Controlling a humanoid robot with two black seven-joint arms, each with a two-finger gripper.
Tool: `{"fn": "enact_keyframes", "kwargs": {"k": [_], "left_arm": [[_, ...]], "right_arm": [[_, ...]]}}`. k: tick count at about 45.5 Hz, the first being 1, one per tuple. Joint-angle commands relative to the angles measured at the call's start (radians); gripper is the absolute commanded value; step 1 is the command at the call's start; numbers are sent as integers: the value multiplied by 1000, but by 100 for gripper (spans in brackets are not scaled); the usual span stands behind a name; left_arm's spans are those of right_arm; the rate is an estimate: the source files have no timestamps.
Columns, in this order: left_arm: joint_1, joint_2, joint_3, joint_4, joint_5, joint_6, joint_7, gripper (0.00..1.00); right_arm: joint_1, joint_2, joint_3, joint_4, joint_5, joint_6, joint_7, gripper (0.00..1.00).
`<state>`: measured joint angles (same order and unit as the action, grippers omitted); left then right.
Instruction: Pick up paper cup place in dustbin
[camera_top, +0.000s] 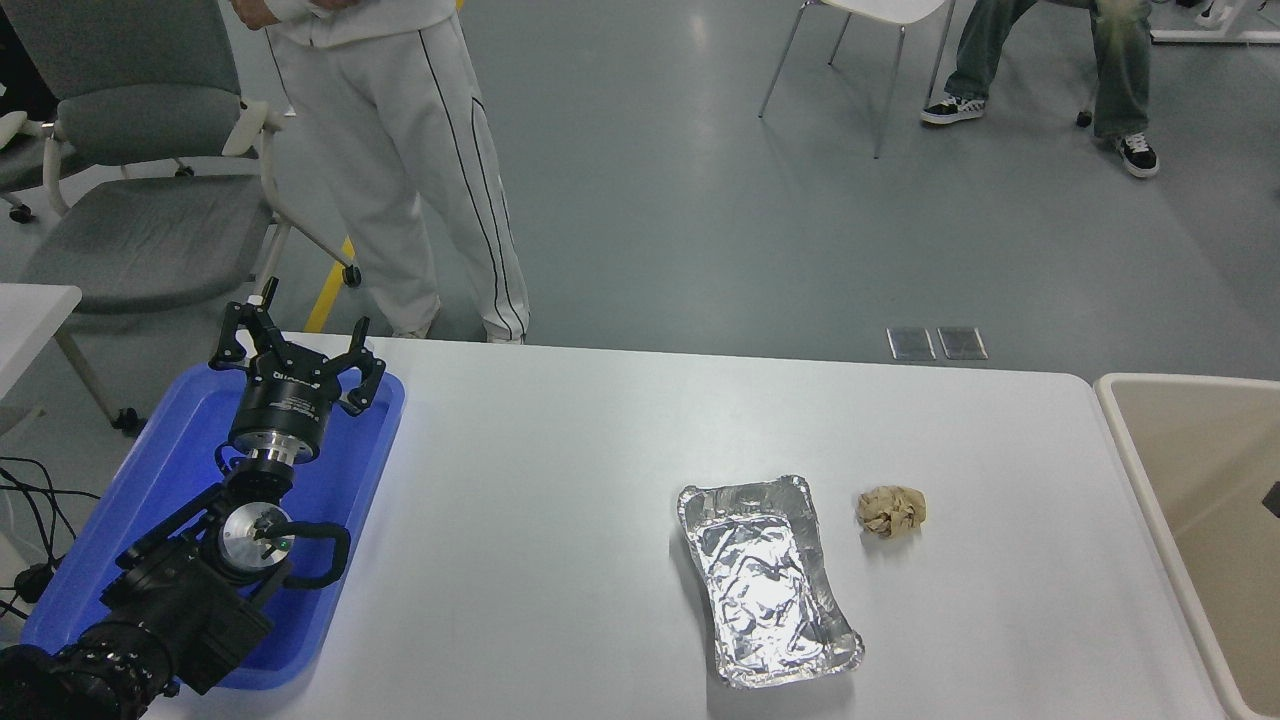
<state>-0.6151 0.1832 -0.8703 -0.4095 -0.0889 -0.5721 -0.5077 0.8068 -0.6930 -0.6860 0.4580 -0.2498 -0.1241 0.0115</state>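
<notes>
Only dustbin (1130, 455) visible, far from left hand (297, 345)

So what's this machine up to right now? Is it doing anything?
Not much shows. The left tool hangs open over the blue tray, holding nothing. A tiny dark bit at the right edge, over the dustbin, may be the other arm. On the table lie a foil tray and a crumpled paper ball, both untouched. No paper cup is in sight. A person stands at the far side.
</notes>
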Motion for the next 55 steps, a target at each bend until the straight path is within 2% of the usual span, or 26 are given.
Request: {"fn": "enact_keyframes", "kwargs": {"k": [1,7,13,22,32,40,48,55], "left_arm": [[0,1,-1,0,0,0,0,100],[0,-1,-1,0,0,0,2,100],[0,-1,-1,0,0,0,2,100],[0,-1,-1,0,0,0,2,100],[0,-1,-1,0,0,0,2,100],[0,1,-1,0,0,0,2,100],[0,-1,-1,0,0,0,2,100],[-2,1,-1,0,0,0,2,100]], "right_arm": [[179,-143,-20,295,-25,8,-1,99],[327,-174,-130,450,-26,37,-1,100],[553,-172,-363,611,-26,64,-1,100],[863,-120,-622,740,-22,250,-2,100],[1042,-47,-682,800,-22,584,-2,100],[1160,23,-714,823,-22,774,-2,100],[1258,85,-713,841,-23,910,-1,100],[1370,154,-714,892,-25,910,-2,100]]}}
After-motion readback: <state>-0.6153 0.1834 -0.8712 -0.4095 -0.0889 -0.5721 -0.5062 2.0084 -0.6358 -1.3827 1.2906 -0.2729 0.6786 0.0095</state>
